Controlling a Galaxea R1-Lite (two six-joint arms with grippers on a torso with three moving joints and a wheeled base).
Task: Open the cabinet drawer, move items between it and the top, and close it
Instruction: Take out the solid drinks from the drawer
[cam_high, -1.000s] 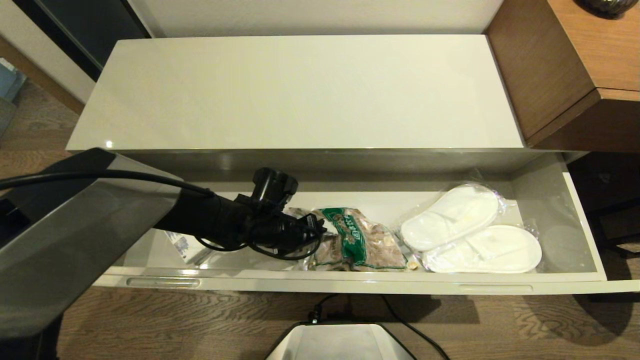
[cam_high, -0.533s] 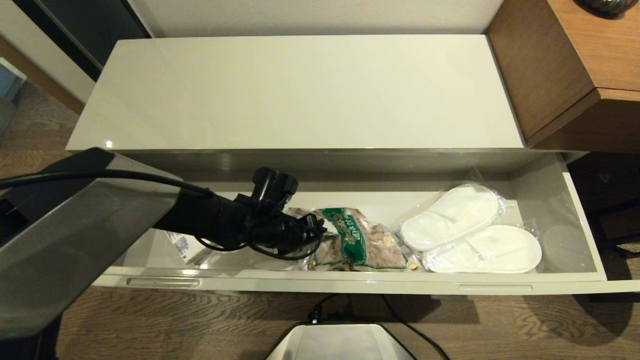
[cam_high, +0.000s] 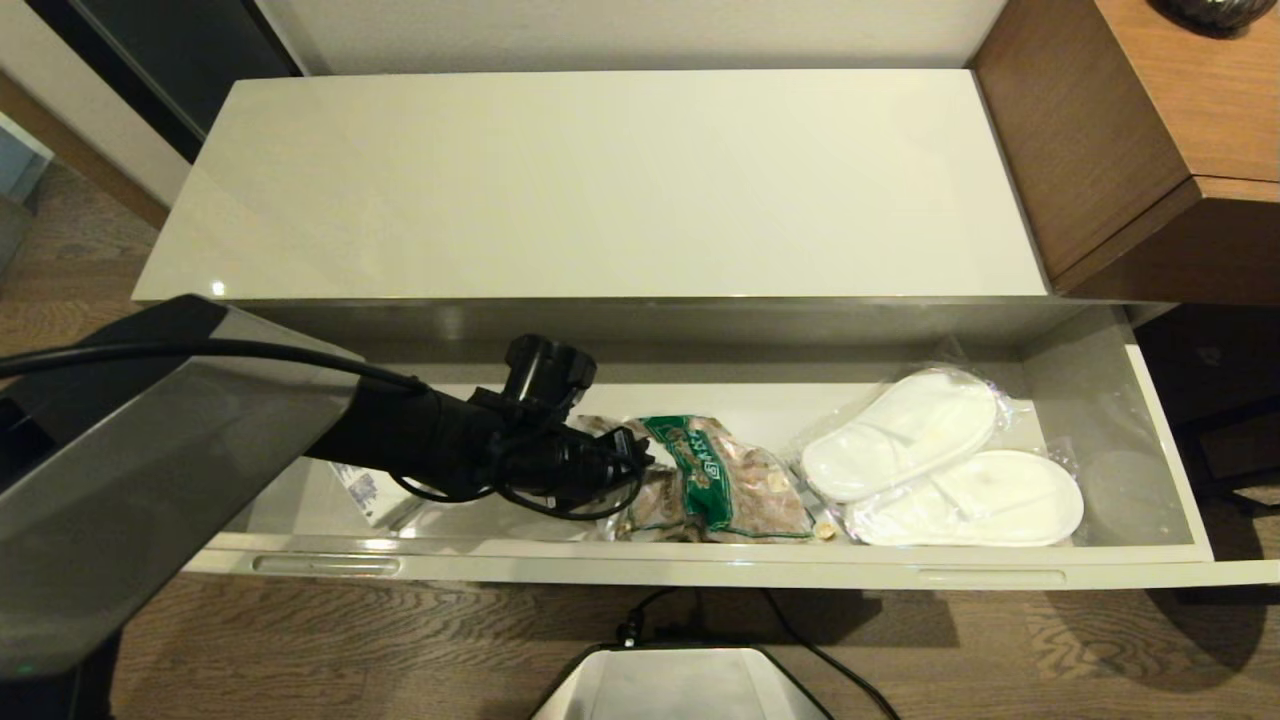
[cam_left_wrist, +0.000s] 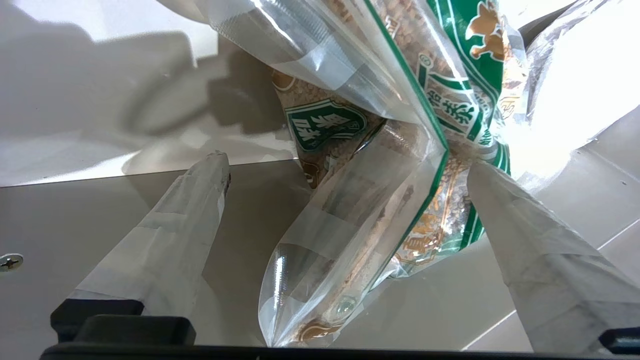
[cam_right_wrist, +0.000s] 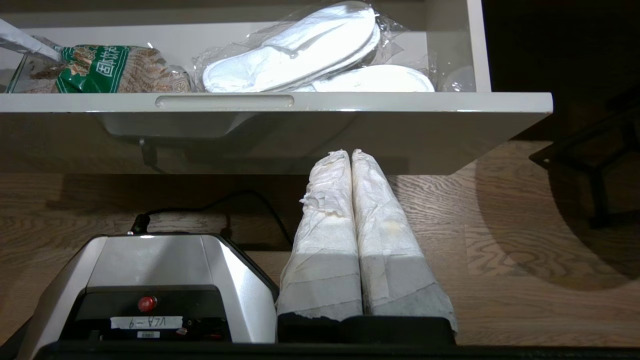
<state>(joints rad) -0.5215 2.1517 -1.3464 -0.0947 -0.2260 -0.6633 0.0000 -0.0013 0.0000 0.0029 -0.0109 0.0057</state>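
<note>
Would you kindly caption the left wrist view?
Open left hand straddling the snack bag inside the drawer.

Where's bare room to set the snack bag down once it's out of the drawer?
The top is bare, wall to brown cabinet. In the drawer, crowded: left gripper open around the bag, slippers beside it; only small floor strips remain.

I see two white slippers (cam_high: 940, 470) in clear wrap lying side by side, a brown wooden cabinet (cam_high: 1150, 140) at the right, wood-grain floor (cam_high: 350, 640) below, and a small printed packet (cam_high: 362, 490) at left.
</note>
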